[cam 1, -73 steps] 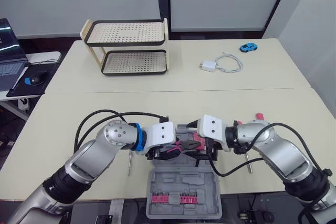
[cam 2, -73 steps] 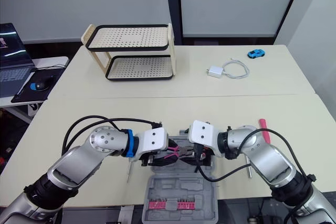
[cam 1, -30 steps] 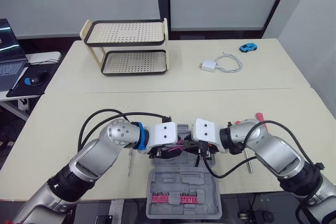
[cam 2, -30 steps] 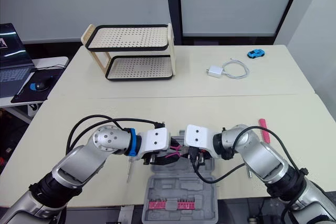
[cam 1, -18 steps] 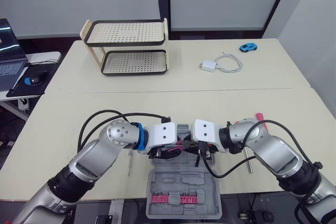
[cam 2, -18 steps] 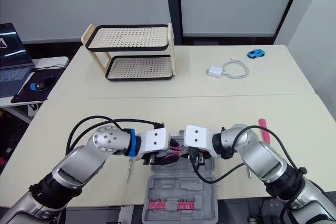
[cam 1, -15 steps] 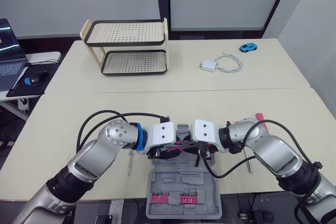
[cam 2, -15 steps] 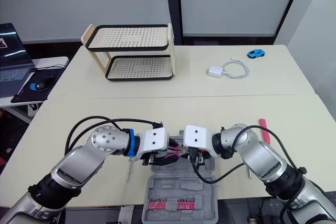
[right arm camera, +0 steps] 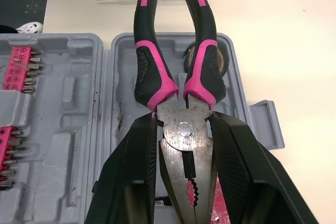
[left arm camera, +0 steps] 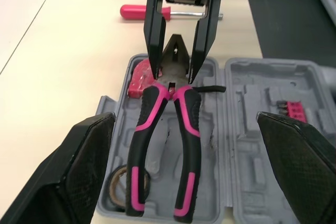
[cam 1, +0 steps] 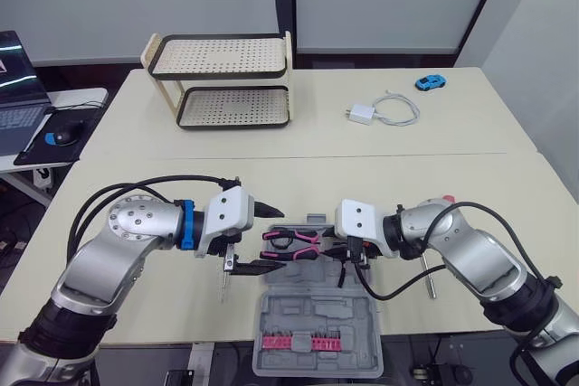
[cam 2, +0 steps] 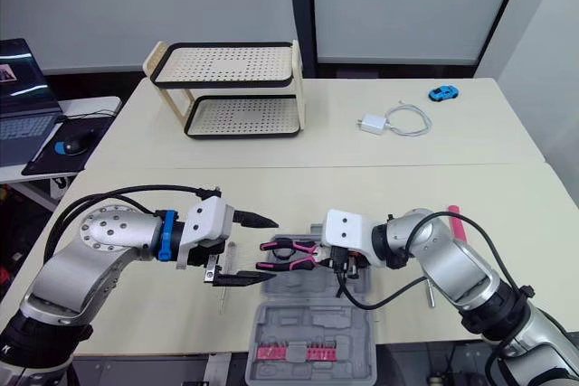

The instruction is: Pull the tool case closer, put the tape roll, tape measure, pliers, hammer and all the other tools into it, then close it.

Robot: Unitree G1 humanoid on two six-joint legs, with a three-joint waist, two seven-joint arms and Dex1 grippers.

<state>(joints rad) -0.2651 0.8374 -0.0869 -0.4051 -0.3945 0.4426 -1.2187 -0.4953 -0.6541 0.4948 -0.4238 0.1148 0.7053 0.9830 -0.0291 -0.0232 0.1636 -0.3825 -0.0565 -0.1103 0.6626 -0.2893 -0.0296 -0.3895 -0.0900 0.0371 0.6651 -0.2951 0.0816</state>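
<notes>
The pink-and-black pliers (cam 1: 289,246) hang level just over the open grey tool case (cam 1: 362,314). My right gripper (cam 1: 349,254) is shut on their metal head (right arm camera: 178,129), with the handles pointing toward my left gripper (cam 1: 262,240). That one stands open just left of the case, clear of the handles. A tape roll (left arm camera: 128,179) and a red object (left arm camera: 140,77) lie in the case tray under the pliers. The lid half toward me holds pink bits (cam 1: 298,343). A thin screwdriver (cam 1: 223,277) lies on the table left of the case.
Two red-handled tools (left arm camera: 142,11) lie on the table right of the case, one handle (cam 1: 445,198) showing past my right arm. At the table's far side stand a two-tier rack (cam 1: 222,79), a white charger with cable (cam 1: 380,110) and a blue toy car (cam 1: 429,82).
My left gripper has let go of the pliers' handles, opened wide and drawn back to the left. My right gripper still holds the pliers' head over the case.
</notes>
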